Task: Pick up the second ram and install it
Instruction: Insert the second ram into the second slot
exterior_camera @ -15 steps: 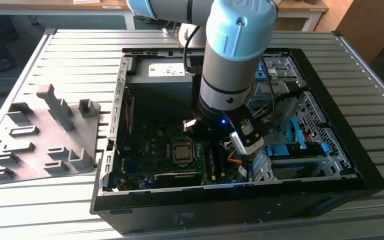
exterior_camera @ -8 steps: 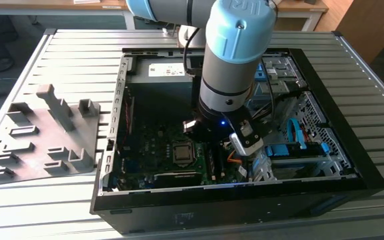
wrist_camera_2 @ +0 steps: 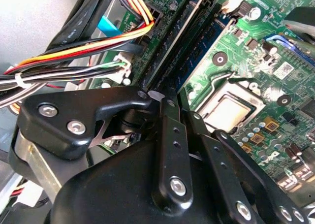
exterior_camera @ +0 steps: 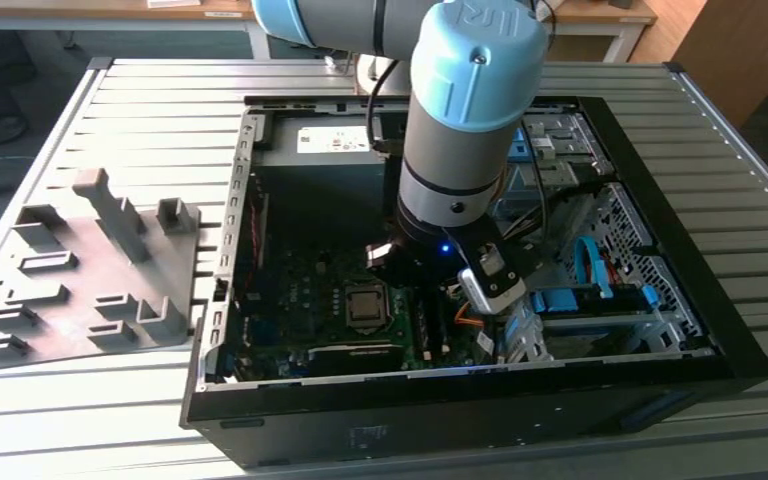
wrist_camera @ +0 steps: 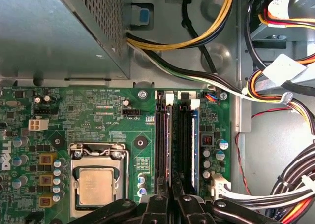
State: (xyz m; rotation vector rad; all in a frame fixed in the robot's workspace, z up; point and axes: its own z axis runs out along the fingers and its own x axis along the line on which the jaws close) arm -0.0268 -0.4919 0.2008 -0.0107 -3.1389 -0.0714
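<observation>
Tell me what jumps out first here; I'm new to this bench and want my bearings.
The pale blue and grey robot arm plunges straight down into the open computer case on the slatted table. In the first wrist view the gripper sits right at the memory slots, beside the bare silver processor on the green motherboard. At the exterior view's left lies a grey slotted tray.

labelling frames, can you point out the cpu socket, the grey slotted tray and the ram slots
cpu socket (wrist_camera: 97,185): first wrist view, on the metal chip lid.
grey slotted tray (exterior_camera: 84,275): exterior view, on its flat base.
ram slots (wrist_camera: 178,150): first wrist view, on the black slot bodies beside the socket.
</observation>
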